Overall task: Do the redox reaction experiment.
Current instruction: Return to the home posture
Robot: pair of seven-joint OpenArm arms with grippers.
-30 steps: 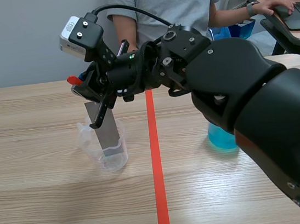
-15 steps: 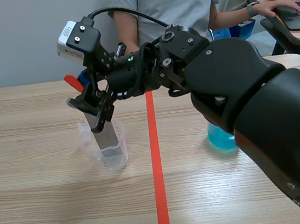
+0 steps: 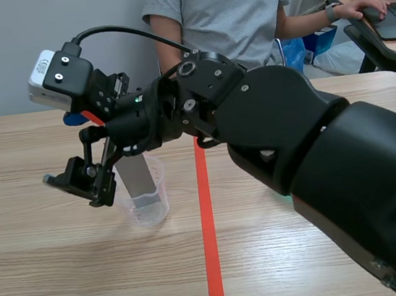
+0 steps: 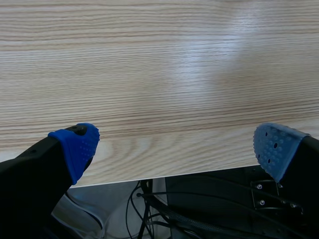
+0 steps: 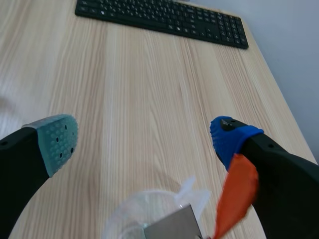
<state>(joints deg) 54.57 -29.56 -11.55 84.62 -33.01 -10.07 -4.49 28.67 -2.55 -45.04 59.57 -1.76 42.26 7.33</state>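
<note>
Right claw (image 3: 86,183): fingers spread wide, gripping nothing, just beside the rim of the clear beaker (image 3: 146,197). Beaker: upright on bench (image 3: 53,269), left of red tape line (image 3: 208,227); grey metal strip (image 3: 137,176) leaning inside. Left claw (image 4: 174,144): open, empty, over the bench edge

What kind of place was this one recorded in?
Probably an office-like lab room: a wooden table with a keyboard, a person across it, and a beaker holding a metal strip.
</note>
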